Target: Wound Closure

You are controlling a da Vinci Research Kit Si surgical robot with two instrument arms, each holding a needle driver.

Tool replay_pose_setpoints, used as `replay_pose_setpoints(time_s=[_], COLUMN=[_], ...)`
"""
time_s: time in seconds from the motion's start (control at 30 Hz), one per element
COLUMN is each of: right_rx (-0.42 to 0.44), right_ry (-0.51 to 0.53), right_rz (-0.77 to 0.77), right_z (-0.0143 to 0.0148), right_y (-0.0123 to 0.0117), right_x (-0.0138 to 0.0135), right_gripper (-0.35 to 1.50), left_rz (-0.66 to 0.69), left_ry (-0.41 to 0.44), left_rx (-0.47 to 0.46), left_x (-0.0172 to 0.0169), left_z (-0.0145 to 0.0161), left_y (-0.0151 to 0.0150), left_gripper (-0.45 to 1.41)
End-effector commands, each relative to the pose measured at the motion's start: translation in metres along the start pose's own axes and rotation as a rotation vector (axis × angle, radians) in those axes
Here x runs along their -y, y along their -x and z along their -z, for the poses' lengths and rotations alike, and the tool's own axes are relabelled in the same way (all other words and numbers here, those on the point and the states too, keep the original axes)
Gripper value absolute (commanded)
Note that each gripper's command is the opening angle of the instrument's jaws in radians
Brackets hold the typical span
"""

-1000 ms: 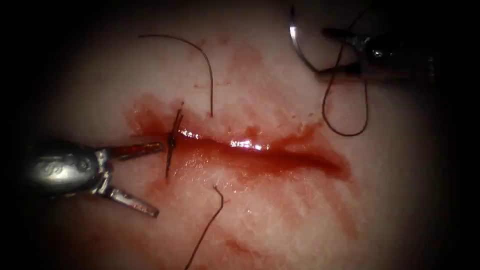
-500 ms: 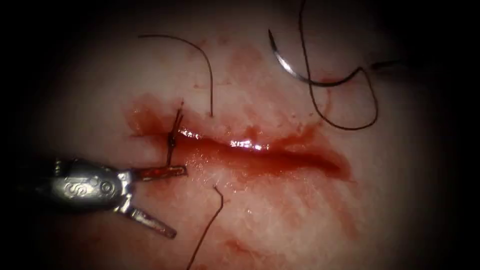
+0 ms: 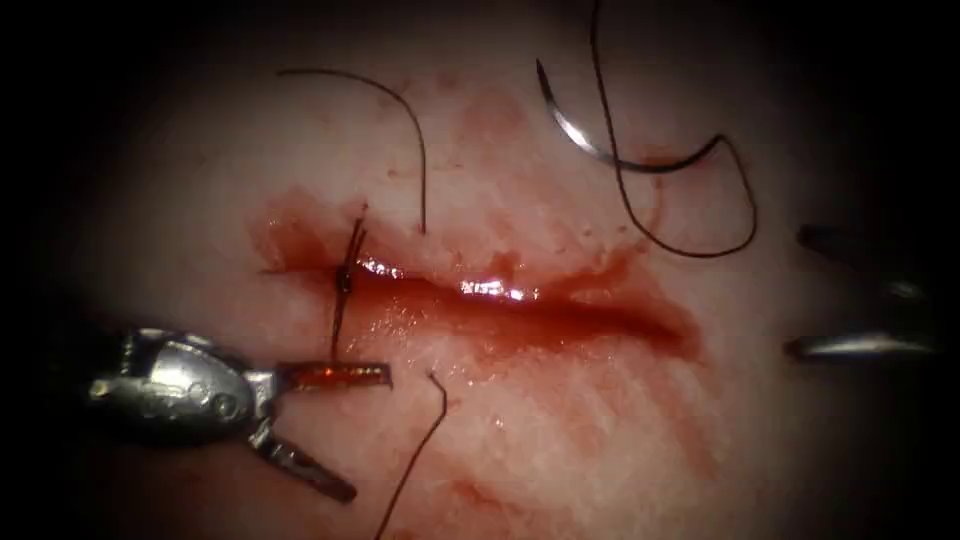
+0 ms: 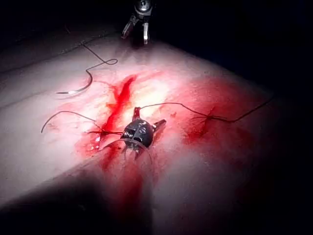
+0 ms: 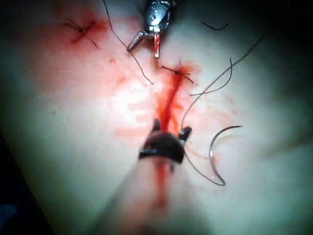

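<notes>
Needle (image 3: 585,135) free on tissue (image 3: 560,430) above cut (image 3: 520,305) (thread (image 3: 690,215) alongside), both grippers wide, empty.

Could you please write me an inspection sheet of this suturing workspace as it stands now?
Surface: tissue with a horizontal cut, wet with red fluid.
Job's things: needle lies free on the tissue above the cut, not in the tissue; its thread loops beside it. A stitch crosses the cut's left end.
Clutter: cut ends of thread, one above the cut, one below.
Hands: left hand, jaws open, holds nothing, below the cut's left end; right hand, jaws open, holds nothing, right of the cut.
Cables: nothing seen.
Surroundings: dark.
</notes>
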Motion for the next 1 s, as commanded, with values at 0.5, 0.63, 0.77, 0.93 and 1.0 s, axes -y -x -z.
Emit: replay_pose_setpoints(time_s=[0.5, 0.63, 0.77, 0.93, 1.0], right_rx=[-0.007, -0.005, -0.004, -0.002, -0.001], right_ry=[-0.125, -0.118, -0.113, -0.105, -0.103], right_rz=[-0.015, -0.021, -0.025, -0.03, -0.036], right_z=[-0.0121, -0.013, -0.0137, -0.0142, -0.0146], right_y=[0.0006, 0.0007, 0.0009, 0.0011, 0.0012], right_x=[0.0064, 0.0062, 0.006, 0.0058, 0.0055], right_gripper=[0.79, 0.79, 0.79, 0.79, 0.79], left_rz=[-0.289, -0.298, -0.315, -0.35, -0.371], left_ry=[-0.045, -0.057, -0.049, -0.029, -0.023], left_rx=[-0.068, -0.084, -0.11, -0.137, -0.147], left_x=[-0.0025, -0.0025, -0.003, -0.0038, -0.0041], left_z=[-0.0026, -0.0024, -0.0024, -0.0027, -0.0026], left_y=[-0.0014, -0.0018, -0.0029, -0.0042, -0.0049], left_gripper=[0.74, 0.74, 0.74, 0.74, 0.71])
